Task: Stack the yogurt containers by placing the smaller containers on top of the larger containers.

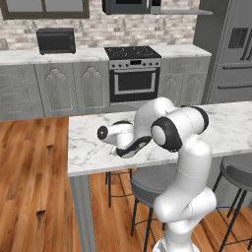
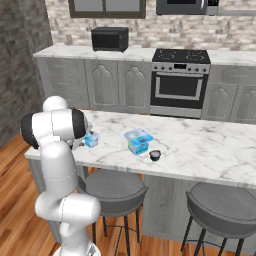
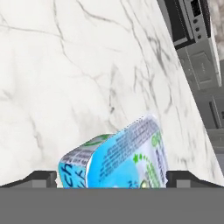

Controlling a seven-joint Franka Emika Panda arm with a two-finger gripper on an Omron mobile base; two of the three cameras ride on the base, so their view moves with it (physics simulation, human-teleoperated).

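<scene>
Smaller container: a little squat light-blue translucent tub (image 2: pixel 91 139) at left centre of the right base view, on the marble, just beside the white arm's elbow. In the hand view a blue-lidded tub with printed label (image 3: pixel 118 157) sits low in the frame, tilted, between the two finger tips.
Larger container: a wider pale translucent tub with green and white label and blue rim (image 2: pixel 138 140) near the middle of the right base view, standing upright, apart from the smaller tub.
Gripper: two-finger gripper (image 3: pixel 112 178); jaws spread wide, one dark tip at each lower corner area, with the tub between them; contact cannot be told.
Nearby object: a small dark round cup (image 2: pixel 155 155) just right of and below the larger tub.
Support: white marble island counter (image 2: pixel 210 147); grey round stools (image 2: pixel 114 186) below its front edge.
Background: steel oven range (image 2: pixel 180 80) at upper right; black microwave (image 2: pixel 109 38) at upper centre.
</scene>
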